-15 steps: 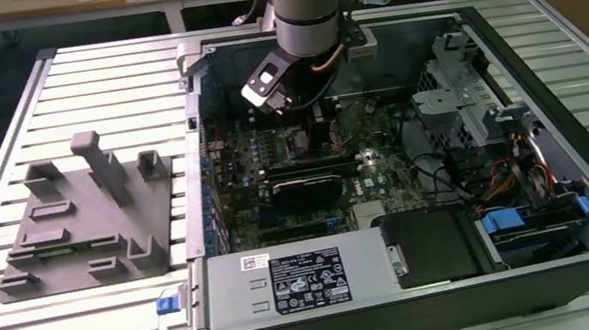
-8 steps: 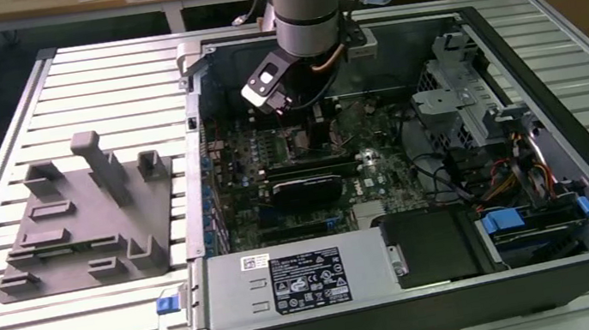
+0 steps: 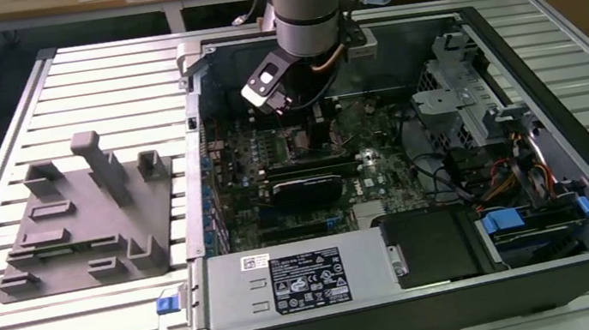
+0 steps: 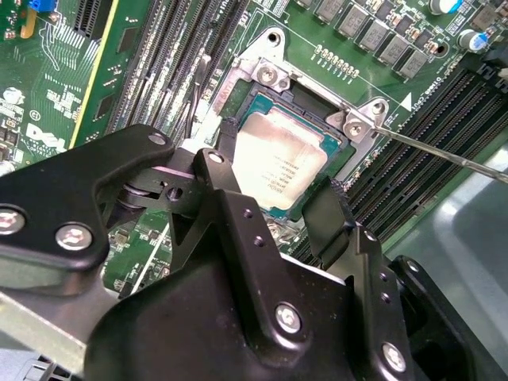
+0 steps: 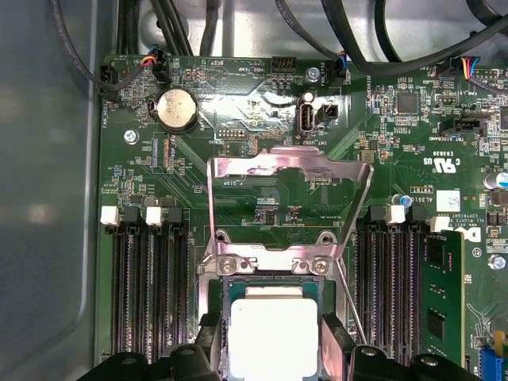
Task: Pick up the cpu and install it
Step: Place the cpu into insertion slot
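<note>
Exterior view overhead; both wrist views near cpu (image 4: 278, 163) (image 5: 274, 333).

Even overhead light, with glare on bare metal.
In the exterior view the slatted bench (image 3: 86, 82) was bright and evenly lit and the computer case (image 3: 409, 322) interior sat in shadow; in the first wrist view the cpu (image 5: 274, 337) lid blew out white and the coin cell (image 5: 176, 109) glinted.

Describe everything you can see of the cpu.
The cpu is a small, thin, flat square chip with a pale silver-grey metal top carrying faint print. It lies level in the motherboard socket, whose metal load plate stands raised. The gripper hangs directly over it; whether it touches the chip cannot be told.
</note>
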You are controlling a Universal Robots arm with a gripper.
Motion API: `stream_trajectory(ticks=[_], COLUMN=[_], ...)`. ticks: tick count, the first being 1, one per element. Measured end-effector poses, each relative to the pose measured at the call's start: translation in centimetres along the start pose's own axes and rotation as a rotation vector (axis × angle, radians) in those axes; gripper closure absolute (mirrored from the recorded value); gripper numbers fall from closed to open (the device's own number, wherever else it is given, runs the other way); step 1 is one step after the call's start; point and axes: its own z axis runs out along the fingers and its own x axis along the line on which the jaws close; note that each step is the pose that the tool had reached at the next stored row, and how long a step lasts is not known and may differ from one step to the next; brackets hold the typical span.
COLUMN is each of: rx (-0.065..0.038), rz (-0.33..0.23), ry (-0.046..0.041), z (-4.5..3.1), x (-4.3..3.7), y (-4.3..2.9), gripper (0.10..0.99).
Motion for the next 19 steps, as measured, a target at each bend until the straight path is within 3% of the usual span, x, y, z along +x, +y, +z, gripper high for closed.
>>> stream_trajectory(ticks=[9,19], rx=[0.0,0.0], rz=[0.0,0.0], ry=[-0.0001,0.0], z=[-0.66,-0.75], x=[-0.02,-0.02], y=[0.02,0.02], gripper=[0.475,0.49])
